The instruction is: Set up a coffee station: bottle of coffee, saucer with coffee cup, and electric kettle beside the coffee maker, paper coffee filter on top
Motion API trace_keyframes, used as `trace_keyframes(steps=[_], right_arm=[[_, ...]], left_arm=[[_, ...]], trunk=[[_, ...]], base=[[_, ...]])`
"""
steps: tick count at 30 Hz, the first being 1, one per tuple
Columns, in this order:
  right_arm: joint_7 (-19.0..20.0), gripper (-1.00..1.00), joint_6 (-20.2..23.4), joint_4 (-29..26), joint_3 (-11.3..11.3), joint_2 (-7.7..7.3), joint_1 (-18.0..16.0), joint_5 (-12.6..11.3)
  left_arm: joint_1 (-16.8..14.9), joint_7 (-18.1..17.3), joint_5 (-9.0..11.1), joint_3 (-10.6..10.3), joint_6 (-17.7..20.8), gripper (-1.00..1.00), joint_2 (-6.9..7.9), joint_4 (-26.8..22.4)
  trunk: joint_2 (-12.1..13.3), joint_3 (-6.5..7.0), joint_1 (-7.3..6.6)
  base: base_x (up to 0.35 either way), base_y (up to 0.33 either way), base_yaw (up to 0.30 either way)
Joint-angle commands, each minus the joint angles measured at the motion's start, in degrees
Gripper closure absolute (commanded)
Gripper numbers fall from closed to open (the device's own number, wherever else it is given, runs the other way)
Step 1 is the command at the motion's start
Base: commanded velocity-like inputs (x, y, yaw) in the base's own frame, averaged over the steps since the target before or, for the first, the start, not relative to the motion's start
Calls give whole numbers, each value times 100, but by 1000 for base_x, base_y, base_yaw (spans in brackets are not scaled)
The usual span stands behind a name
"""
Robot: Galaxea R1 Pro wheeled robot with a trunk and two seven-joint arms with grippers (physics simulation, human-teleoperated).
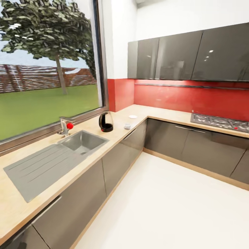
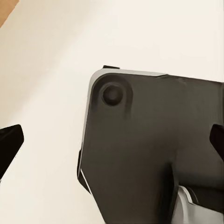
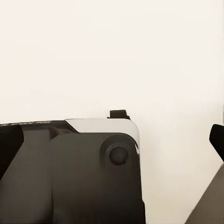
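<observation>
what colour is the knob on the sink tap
Red. The tap's round knob shows best in the head view, beside the steel sink.

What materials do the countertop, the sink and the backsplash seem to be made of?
The kitchen countertop looks like light tan wood or a wood-grain laminate, with a matte finish and faint grain. The sink looks like brushed steel: grey, dull sheen, ribbed drainer. The backsplash seems glossy red glass or acrylic, since it shows soft reflections.
</observation>
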Motion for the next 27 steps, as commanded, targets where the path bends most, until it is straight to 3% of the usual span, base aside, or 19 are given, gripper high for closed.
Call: trace_keyframes(steps=[1,7,27], right_arm=[[-21,-100,-18,7,-48,2,-6,60],[-18,-100,-26,7,-37,10,-6,70],[-30,-100,-35,7,-48,33,-6,61]], left_arm=[[3,34,16,-55,-5,-100,-5,-10],[10,41,-66,-90,-6,-100,-2,9],[11,44,-74,-103,-8,-100,22,36]], trunk=[[-11,-11,5],[-11,-11,5],[-11,-11,5]], base=[[182,-116,-300],[240,-158,-133],[265,-191,-3]])
